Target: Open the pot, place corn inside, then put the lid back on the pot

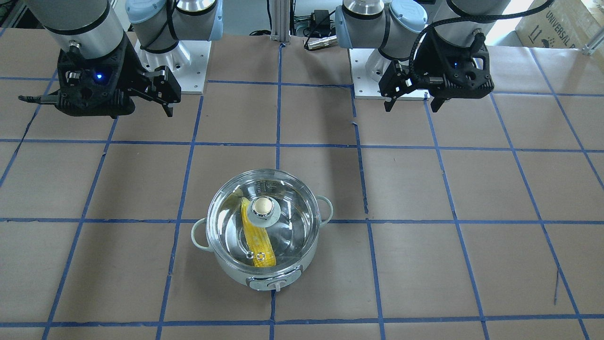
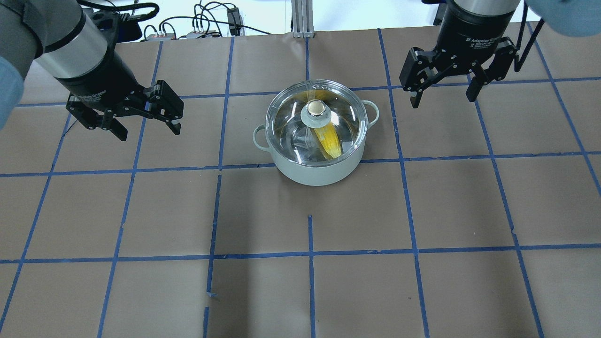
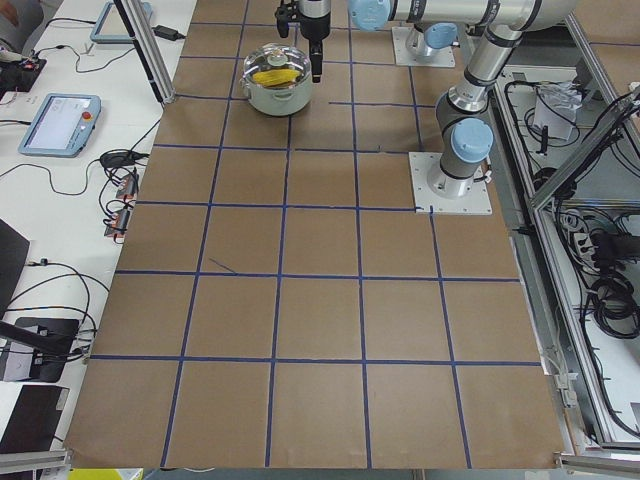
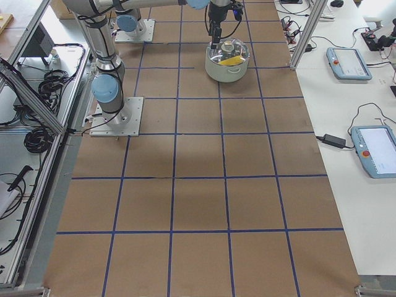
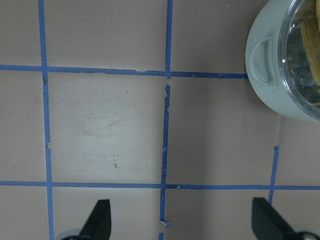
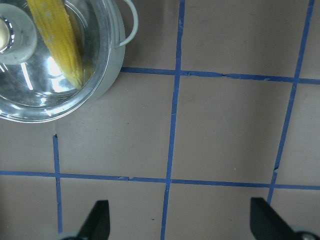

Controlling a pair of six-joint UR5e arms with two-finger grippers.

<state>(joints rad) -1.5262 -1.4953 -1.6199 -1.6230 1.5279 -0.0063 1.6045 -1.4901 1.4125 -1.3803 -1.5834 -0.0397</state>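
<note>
The pale mint-green pot (image 1: 227, 272) stands mid-table with its silver control knob facing away from the robot. It also shows in the overhead view (image 2: 314, 174). The clear glass lid (image 1: 289, 222) with its beige knob (image 2: 316, 108) sits on the pot. The yellow corn (image 1: 257, 240) lies inside under the lid, and shows through the glass in the overhead view (image 2: 328, 139) and the right wrist view (image 6: 59, 41). My left gripper (image 2: 150, 133) is open and empty, off to the pot's left. My right gripper (image 2: 442, 100) is open and empty, off to the pot's right. Both hang above the table, apart from the pot.
The table is brown paper with a blue tape grid (image 2: 310, 253). The arms' white base plates (image 1: 191, 71) (image 1: 365, 85) sit at the robot's side. A cardboard box (image 1: 561, 23) stands beyond one corner. Pendants and cables lie on side benches (image 4: 349, 62).
</note>
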